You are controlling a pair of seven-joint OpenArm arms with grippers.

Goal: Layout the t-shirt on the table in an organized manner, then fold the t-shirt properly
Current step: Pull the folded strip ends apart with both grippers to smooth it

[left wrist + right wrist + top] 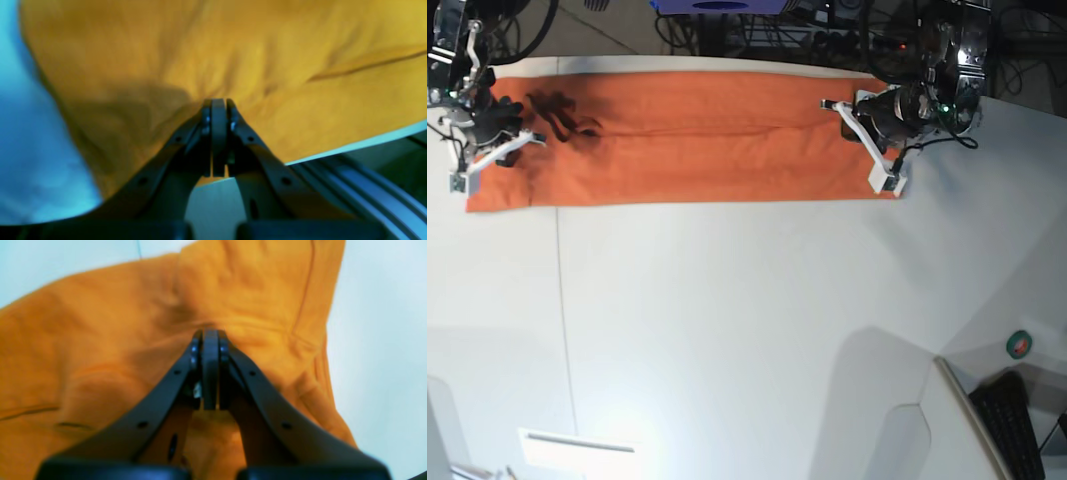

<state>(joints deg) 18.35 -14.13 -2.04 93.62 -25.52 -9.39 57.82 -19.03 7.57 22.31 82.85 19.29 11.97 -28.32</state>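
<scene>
So you've got the t-shirt lying as a long flat orange band along the far edge of the desk, looks already folded lengthwise at least once, though you can't tell from here how many layers; sleeves and neckline aren't visible in the base view. Judging by that, layout is done and the fold is partway: the crosswise folds bringing the ends together still look left to do. Your left gripper is pressed together with its tip down at the cloth at one end of the band; a pinch of fabric can't be confirmed. Your right gripper is likewise closed tight at the other end, near a hem seam, and whether it holds cloth is unclear too. Some wrinkles sit near the right-arm end. Desk is smooth white with a thin dark seam line, mostly bare in front of the shirt. Behind it you see cables and dark equipment; a keyboard and a green tape roll sit off the near corner.
</scene>
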